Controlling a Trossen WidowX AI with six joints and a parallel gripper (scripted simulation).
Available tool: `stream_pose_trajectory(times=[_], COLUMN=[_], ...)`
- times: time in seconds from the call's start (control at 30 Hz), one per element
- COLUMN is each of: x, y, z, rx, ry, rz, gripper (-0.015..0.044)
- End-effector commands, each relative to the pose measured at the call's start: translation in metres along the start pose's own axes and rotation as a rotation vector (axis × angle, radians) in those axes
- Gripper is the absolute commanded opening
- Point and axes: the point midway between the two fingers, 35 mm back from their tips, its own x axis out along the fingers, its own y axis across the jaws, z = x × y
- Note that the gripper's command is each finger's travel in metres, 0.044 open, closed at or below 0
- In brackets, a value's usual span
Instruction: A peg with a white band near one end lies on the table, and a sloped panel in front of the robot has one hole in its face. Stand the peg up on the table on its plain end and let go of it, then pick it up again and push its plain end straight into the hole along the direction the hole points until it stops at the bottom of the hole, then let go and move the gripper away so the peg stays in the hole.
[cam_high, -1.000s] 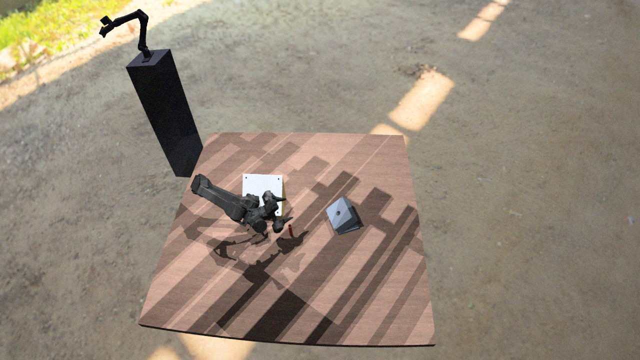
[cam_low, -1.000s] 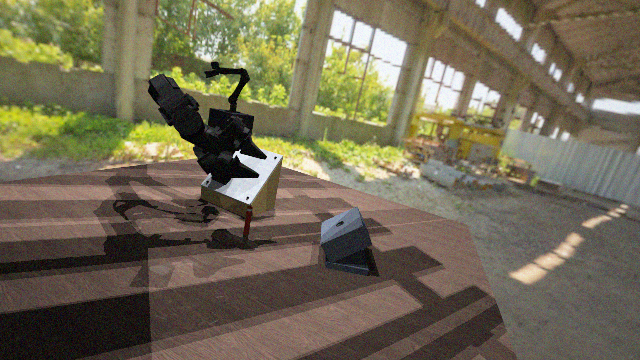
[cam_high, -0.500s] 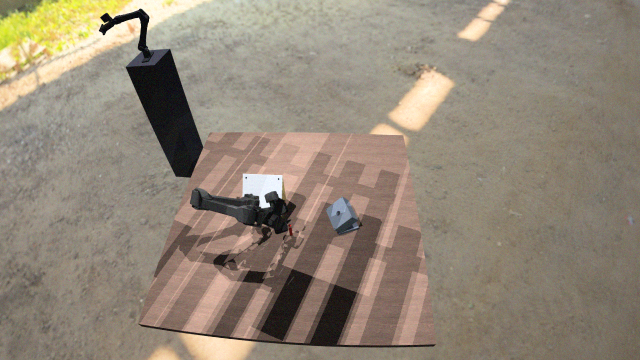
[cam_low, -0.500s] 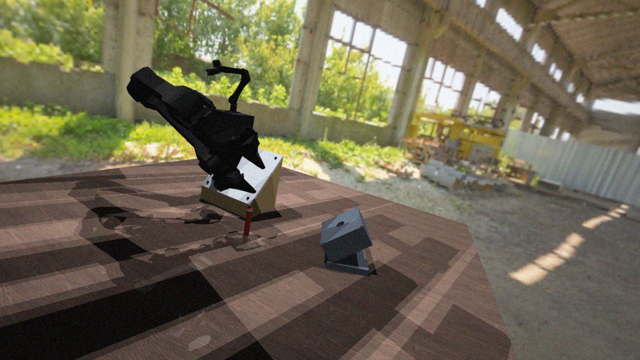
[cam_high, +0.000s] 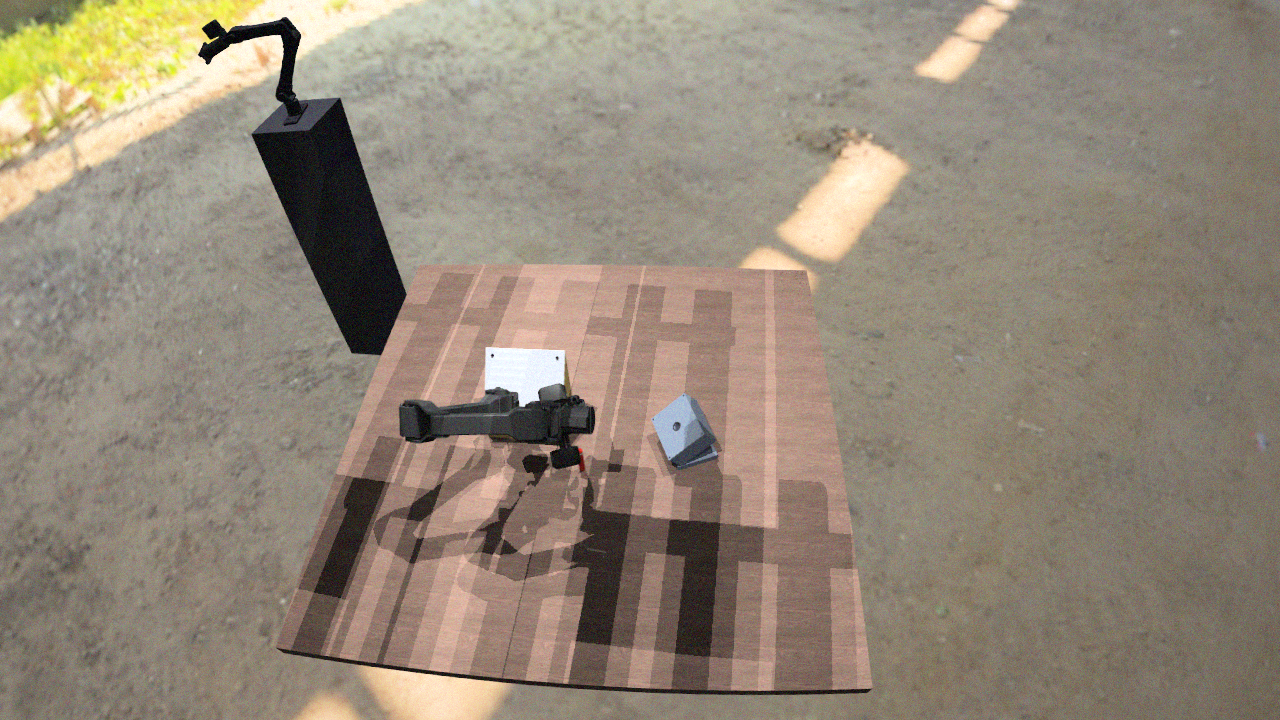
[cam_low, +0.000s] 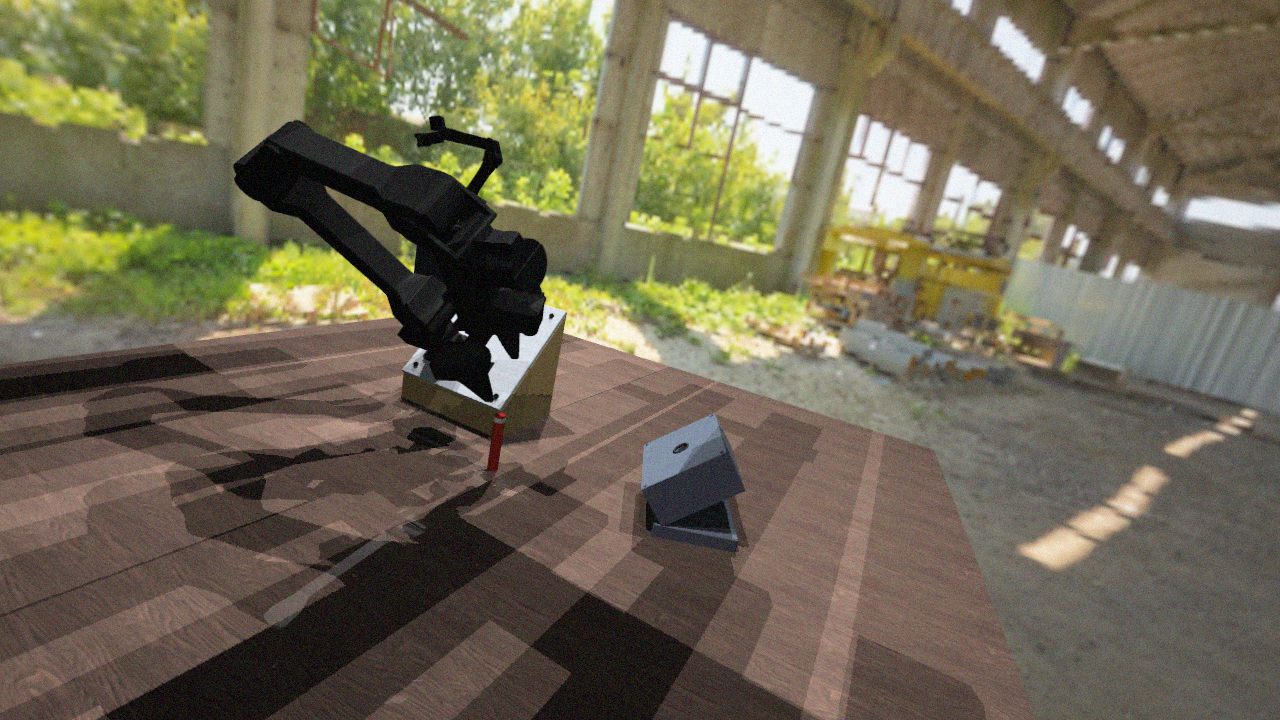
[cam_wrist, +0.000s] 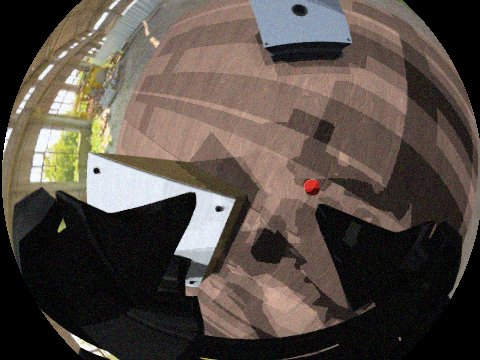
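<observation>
The red peg (cam_high: 581, 459) (cam_low: 495, 443) (cam_wrist: 312, 187) stands upright on the table, with its white band near the top end. In the wrist view only its round red top shows. My gripper (cam_low: 503, 377) (cam_wrist: 259, 206) is open and empty. It points down, with its fingertips above the height of the peg's top. In the wrist view the peg appears beyond the fingertips, near the right finger. The blue-grey sloped panel (cam_high: 693, 428) (cam_low: 702, 443) (cam_wrist: 320, 30) has one round dark hole in its face, and nothing is in the hole. In the top view my arm hides part of the peg.
A wedge-shaped block (cam_high: 528, 367) (cam_low: 537, 394) (cam_wrist: 135, 190) with a white sloped top and small dark corner dots stands close beside the gripper, partly under the arm. Another small black arm (cam_high: 288, 62) (cam_low: 490, 161) stands on a tall black pedestal (cam_high: 335, 223) behind the table.
</observation>
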Motion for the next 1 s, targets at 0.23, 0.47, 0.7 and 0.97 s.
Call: stream_pose_trajectory(times=[0.23,0.47,0.7,0.97], x=[-0.005,-0.009,-0.009,-0.009], y=[-0.013,-0.017,-0.017,-0.017], z=[0.015,0.027,0.027,0.027], rx=[-0.065,-0.111,-0.111,0.052], ry=[0.220,0.266,0.266,0.230], rz=[-0.278,-0.412,-0.412,-0.433], gripper=[0.0440,0.0440,0.0440,0.0440])
